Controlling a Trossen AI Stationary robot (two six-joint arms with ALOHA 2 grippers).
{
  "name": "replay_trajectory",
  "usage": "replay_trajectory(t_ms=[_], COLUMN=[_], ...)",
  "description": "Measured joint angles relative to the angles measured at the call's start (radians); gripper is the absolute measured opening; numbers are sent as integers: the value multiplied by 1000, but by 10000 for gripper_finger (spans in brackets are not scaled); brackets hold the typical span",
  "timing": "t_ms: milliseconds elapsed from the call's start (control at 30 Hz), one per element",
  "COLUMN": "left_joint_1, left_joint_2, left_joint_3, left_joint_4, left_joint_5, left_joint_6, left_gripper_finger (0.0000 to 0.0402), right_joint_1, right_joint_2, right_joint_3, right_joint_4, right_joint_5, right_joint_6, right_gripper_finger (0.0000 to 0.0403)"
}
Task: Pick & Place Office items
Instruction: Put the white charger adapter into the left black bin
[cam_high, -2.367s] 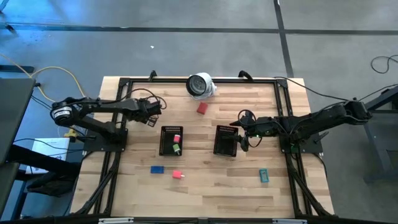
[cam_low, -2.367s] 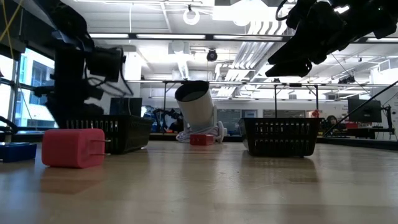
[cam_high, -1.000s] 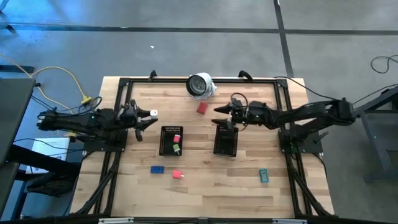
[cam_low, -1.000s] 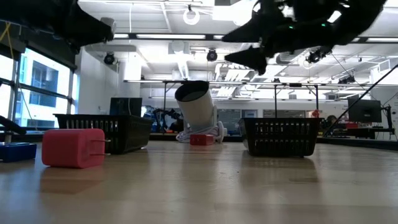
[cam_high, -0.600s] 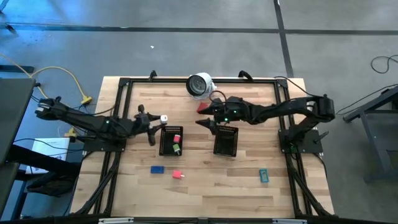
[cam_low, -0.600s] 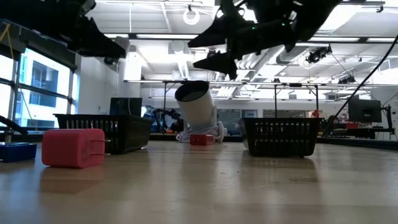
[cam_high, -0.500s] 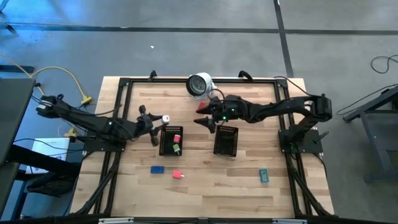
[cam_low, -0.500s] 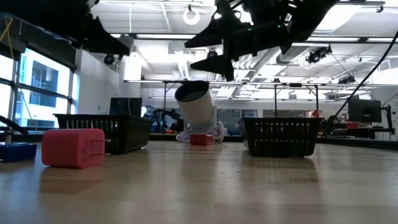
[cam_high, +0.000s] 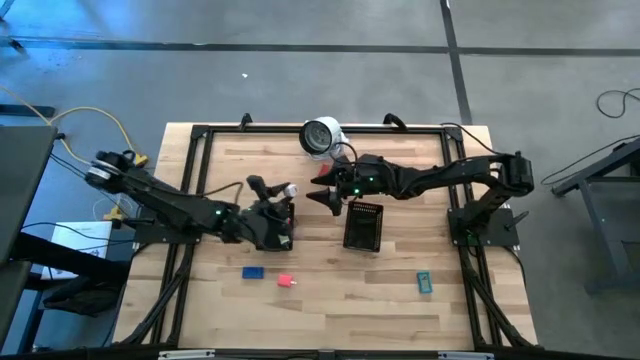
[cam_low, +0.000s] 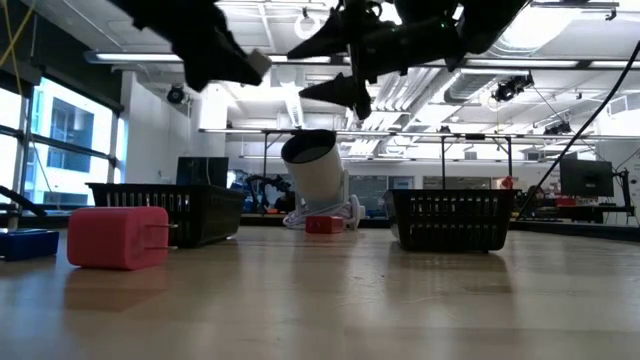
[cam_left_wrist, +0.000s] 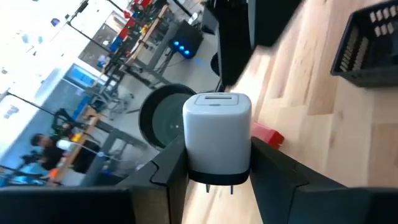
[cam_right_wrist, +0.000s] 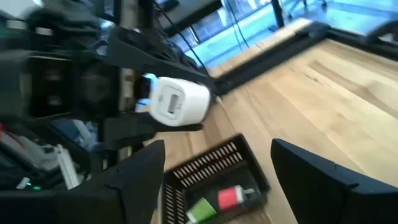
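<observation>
My left gripper (cam_high: 284, 193) hangs over the far end of the left black mesh tray (cam_high: 268, 240) and is shut on a small white plug block (cam_left_wrist: 217, 138). That tray holds a red and a green piece (cam_right_wrist: 227, 200). My right gripper (cam_high: 322, 196) is open and in the air between the two trays, just near of a red piece (cam_high: 322, 175) lying flat on the table. A blue piece (cam_high: 253, 271), a pink piece (cam_high: 285, 282) and a teal piece (cam_high: 424, 283) lie on the near half of the table. My left gripper pinches the white plug block between its two fingers (cam_left_wrist: 169, 167), one on each of two opposite sides (cam_left_wrist: 188, 149). The fingers come from the table's left. The block is lifted clear above the left tray, and its two prongs (cam_left_wrist: 221, 187) point back toward the wrist.
The right black mesh tray (cam_high: 363, 226) sits right of my right gripper. A white round object with a dark face (cam_high: 322, 136) stands at the far edge, just beyond the red piece. A black frame (cam_high: 200, 132) borders the table. Bare wood lies at the near centre.
My left gripper has carried the white plug block toward the table's right, from left of the left tray to over its far end, staying shut on it. My right gripper has moved toward the table's left and slightly toward the far edge, away from the right tray, staying open.
</observation>
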Motion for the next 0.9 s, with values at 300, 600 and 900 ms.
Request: replay_trajectory(t_ms=[300,600,900], left_joint_1=[34,53,59], left_joint_2=[116,118,118], left_joint_3=[151,158,175], left_joint_4=[-106,-117,-116], left_joint_5=[1,69,128], left_joint_6=[35,27,28], left_gripper_finger=[131,131,131], right_joint_1=[22,27,27], right_joint_2=[0,0,0], right_joint_3=[0,0,0], right_joint_4=[-7,35,49], right_joint_5=[2,3,26], right_joint_6=[-38,-48,-47], right_gripper_finger=[281,281,281])
